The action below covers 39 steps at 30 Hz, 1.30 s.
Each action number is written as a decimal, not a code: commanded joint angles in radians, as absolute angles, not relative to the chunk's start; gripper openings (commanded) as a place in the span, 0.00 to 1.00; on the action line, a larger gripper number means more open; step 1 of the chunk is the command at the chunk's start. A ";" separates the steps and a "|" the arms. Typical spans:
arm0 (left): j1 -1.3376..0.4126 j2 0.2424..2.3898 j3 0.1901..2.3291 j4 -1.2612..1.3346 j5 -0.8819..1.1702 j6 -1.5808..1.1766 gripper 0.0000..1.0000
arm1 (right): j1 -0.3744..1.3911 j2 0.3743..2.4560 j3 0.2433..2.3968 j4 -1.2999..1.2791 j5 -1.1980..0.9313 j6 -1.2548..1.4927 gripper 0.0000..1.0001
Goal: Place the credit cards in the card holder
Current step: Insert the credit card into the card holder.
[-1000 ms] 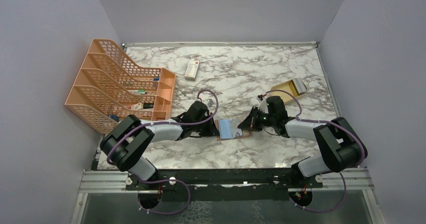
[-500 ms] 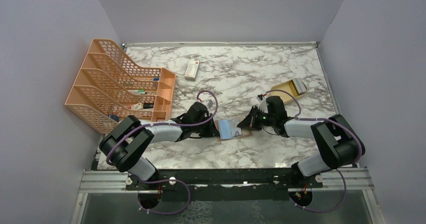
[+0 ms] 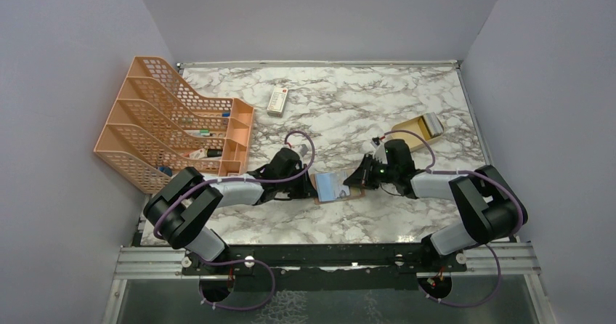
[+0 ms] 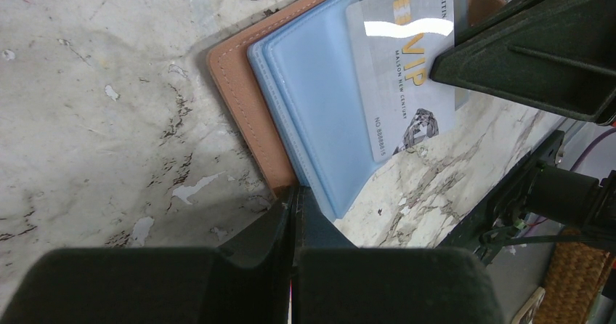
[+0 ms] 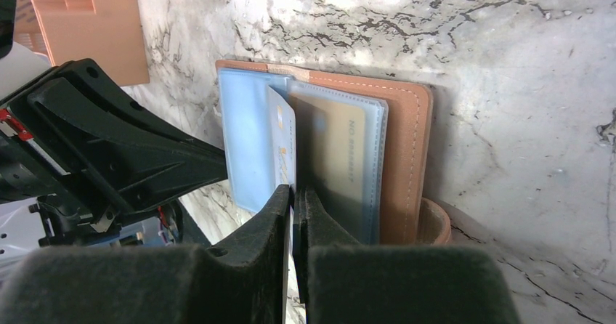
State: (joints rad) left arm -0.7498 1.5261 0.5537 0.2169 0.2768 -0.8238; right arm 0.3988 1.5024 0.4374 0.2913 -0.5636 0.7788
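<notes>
The brown card holder [image 3: 340, 190] lies open on the marble between the two arms, its pale blue sleeves [image 4: 319, 113] facing up. A silver credit card [image 5: 282, 139] marked VIP [image 4: 407, 62] stands partly inside the sleeves. My right gripper [image 5: 294, 191] is shut on this card's outer edge, at the holder's right side [image 3: 354, 184]. A gold credit card [image 5: 338, 157] sits inside a clear pocket beside it. The clasp tab [image 5: 434, 222] pokes out near my right finger. My left gripper [image 4: 294, 192] is shut, its tips against the holder's left edge [image 3: 311, 189].
An orange mesh file rack [image 3: 171, 124] stands at the left. A white remote-like item [image 3: 277, 100] lies toward the back. A tan shallow box [image 3: 410, 130] with a grey card-like piece [image 3: 434, 124] sits at the right. Grey walls close in three sides.
The right arm's elbow has shifted slightly left. The grippers, the card and the holder stay where they were.
</notes>
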 commanded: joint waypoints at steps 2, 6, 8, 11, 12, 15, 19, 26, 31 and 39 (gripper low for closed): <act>-0.773 1.543 0.534 0.163 0.296 -0.827 0.00 | 0.398 1.494 0.424 0.267 -0.544 0.744 0.04; -0.775 1.550 0.535 0.163 0.293 -0.827 0.00 | 0.399 1.507 0.421 0.273 -0.559 0.738 0.04; -0.776 1.551 0.535 0.164 0.292 -0.827 0.00 | 0.400 1.521 0.422 0.280 -0.573 0.735 0.04; -0.778 1.554 0.535 0.165 0.291 -0.828 0.00 | 0.399 1.538 0.423 0.289 -0.588 0.734 0.04; -0.779 1.555 0.535 0.164 0.291 -0.830 0.00 | 0.401 1.541 0.423 0.291 -0.591 0.732 0.04; -0.781 1.556 0.537 0.166 0.291 -0.831 0.00 | 0.406 1.549 0.431 0.285 -0.596 0.723 0.04; -0.784 1.558 0.540 0.168 0.291 -0.831 0.00 | 0.414 1.547 0.430 0.285 -0.588 0.727 0.04; -0.787 1.557 0.540 0.168 0.290 -0.831 0.00 | 0.419 1.494 0.468 0.179 -0.509 0.713 0.19; -0.788 1.554 0.538 0.167 0.288 -0.831 0.00 | 0.419 1.412 0.521 0.032 -0.398 0.640 0.32; -0.790 1.549 0.538 0.171 0.288 -0.833 0.00 | 0.420 1.390 0.531 0.021 -0.410 0.617 0.46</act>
State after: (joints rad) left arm -0.7750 1.5295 0.5537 0.2207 0.2771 -0.8406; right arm 0.4171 1.3956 0.5079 0.0563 -0.4377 0.6498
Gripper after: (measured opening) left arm 0.009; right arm 0.446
